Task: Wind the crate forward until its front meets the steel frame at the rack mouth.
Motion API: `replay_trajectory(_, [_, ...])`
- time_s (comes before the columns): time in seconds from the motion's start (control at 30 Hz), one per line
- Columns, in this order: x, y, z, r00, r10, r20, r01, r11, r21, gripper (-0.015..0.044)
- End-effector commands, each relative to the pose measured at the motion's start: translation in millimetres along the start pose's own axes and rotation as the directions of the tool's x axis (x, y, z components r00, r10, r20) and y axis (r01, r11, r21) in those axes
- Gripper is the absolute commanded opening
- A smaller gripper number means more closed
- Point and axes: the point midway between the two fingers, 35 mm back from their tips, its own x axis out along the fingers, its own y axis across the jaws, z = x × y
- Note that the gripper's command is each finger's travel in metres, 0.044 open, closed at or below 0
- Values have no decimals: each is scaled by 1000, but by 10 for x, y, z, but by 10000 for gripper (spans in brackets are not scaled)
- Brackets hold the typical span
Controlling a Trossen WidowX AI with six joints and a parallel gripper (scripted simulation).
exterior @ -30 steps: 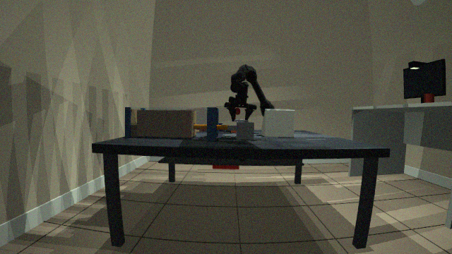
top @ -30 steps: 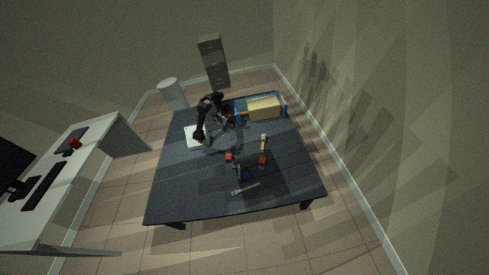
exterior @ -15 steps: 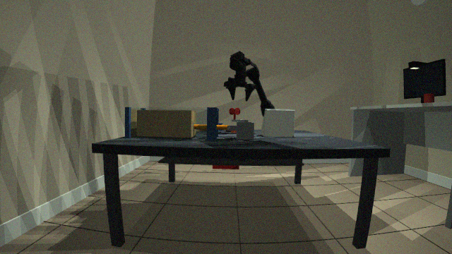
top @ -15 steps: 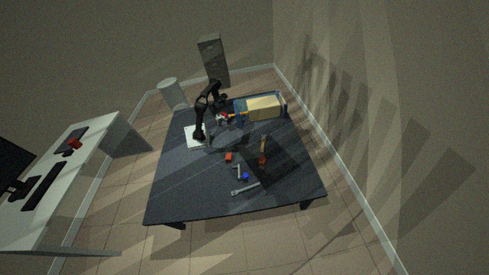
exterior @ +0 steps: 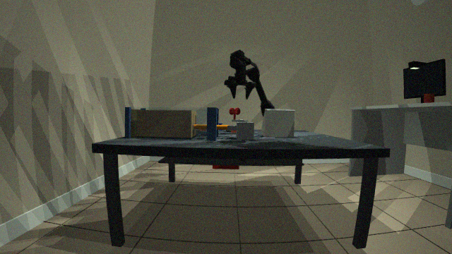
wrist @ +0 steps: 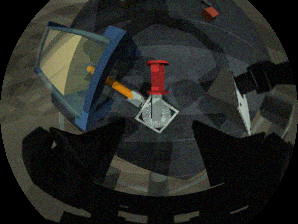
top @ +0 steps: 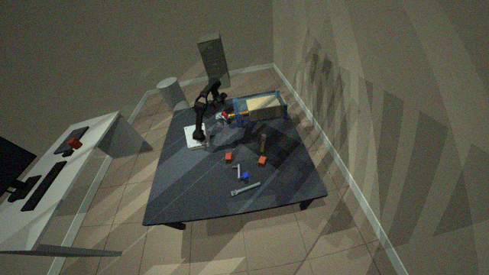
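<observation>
- The handle (top: 223, 117) (exterior: 234, 111) (wrist: 158, 78) is red.
- The strap (top: 238, 114) (exterior: 212, 127) (wrist: 120, 88) is orange.
- The crate (top: 263, 108) (exterior: 162, 123) is tan.
- The rack frame (top: 239, 118) (exterior: 210, 124) (wrist: 102, 75) is blue.
- Two little blocks (top: 228, 156) are orange-red.
- The floor (top: 267, 244) (exterior: 198, 219) is tan with dark criss-cross lines.
- The robot arm (top: 199, 118) (exterior: 259, 85) is black.
</observation>
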Motion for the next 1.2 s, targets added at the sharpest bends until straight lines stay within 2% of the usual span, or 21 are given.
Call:
replay_trajectory(0.0, [2,0,0,1000,0,0,0,1000,0,335])
replay_trajectory(0.43, [2,0,0,1000,0,0,0,1000,0,0])
replay_trajectory(1.17, [2,0,0,1000,0,0,0,1000,0,0])
